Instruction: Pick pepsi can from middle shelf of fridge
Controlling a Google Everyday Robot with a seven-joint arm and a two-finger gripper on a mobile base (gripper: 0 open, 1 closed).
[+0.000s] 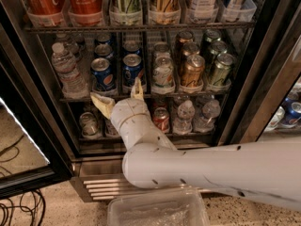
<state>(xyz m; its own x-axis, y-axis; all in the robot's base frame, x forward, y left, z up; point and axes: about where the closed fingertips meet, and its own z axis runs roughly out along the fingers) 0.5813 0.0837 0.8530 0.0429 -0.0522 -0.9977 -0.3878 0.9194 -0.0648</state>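
Two front pepsi cans, dark blue with silver tops, stand side by side on the middle shelf (207, 94) of the fridge (265, 74): one on the left (102, 74) and one on the right (132, 68), with more blue cans behind them. My gripper (120, 97) is open at the shelf's front rail, just below these two cans. Its left cream finger (101, 105) points left below the left can, and its right finger (137, 88) rises in front of the right can's base. It holds nothing. My white arm (188, 166) crosses the lower fridge.
A water bottle (68, 72) stands left of the pepsi cans; a white-green can (163, 74), gold can (192, 70) and green can (220, 68) stand to their right. Coca-Cola and other tall cans (84, 1) fill the rack above. A clear plastic bin (157, 211) sits below, with cables (19, 211) on the floor at left.
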